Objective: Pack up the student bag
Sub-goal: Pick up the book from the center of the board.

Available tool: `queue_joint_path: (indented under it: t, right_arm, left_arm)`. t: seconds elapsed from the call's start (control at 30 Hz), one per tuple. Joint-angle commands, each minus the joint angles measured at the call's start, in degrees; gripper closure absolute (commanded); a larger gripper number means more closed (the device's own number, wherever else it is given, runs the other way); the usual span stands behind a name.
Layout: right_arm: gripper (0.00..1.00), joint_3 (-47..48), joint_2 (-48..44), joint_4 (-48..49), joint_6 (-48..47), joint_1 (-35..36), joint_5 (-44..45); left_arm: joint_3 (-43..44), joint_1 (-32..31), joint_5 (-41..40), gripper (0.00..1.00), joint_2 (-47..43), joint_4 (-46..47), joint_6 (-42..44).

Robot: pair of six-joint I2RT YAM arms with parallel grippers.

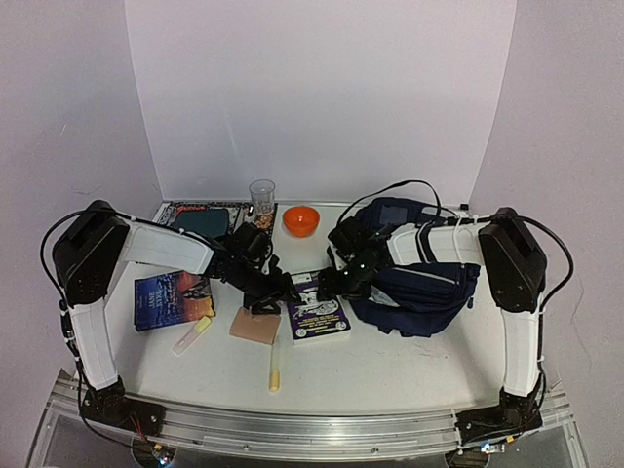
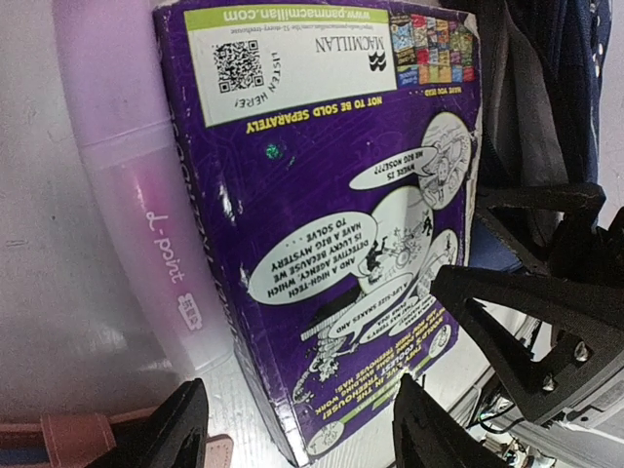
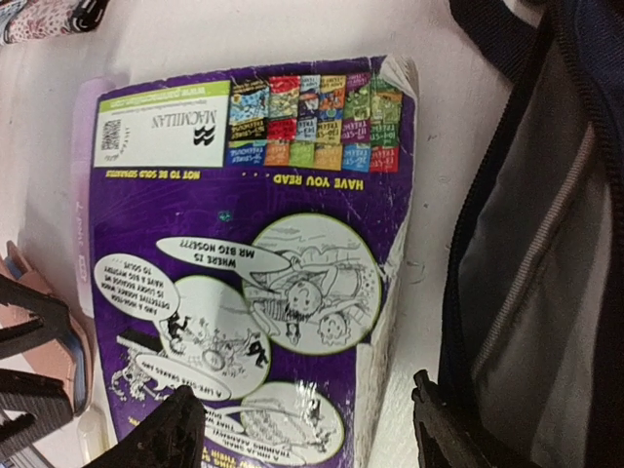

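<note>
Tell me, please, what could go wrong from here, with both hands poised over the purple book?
1. The left hand and right hand crowd the same purple book; they may well collide.
2. The book lies flat, so a grip could slip or bend its worn cover.
3. A translucent tube lies along the book's edge and might get dragged.

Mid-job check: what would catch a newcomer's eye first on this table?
The purple book lies back cover up at the table's centre, with the left end effector and the right end effector poised over it from either side. Next comes the big navy student bag just right of the book, then the bright orange bowl at the back.
</note>
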Motion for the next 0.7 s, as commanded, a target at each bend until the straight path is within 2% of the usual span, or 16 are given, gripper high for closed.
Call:
queue_joint_path:
  t: [0.0,0.37,0.53,0.67]
  right_arm:
    - [0.27,-0.8,1.4,0.1,2.0,-0.8,-0.3]
    - [0.29,-4.6,3.5,6.5,3.5,-0.9,-12.0]
    - [0.43,-8.0,1.4,13.3,5.7,-0.9,-18.4]
    - [0.59,-10.4,-2.5,18.4,8.4,-0.9,-22.4]
  left_arm:
    - [3.5,0.0,2.8,0.35,2.0,3.5,-1.0]
    - [2.0,-0.1,6.7,0.39,5.4,8.0,-3.6]
    - [-0.1,0.0,7.2,0.41,3.9,10.6,-5.3]
    - [-1.4,0.0,6.9,0.41,2.0,11.8,-6.3]
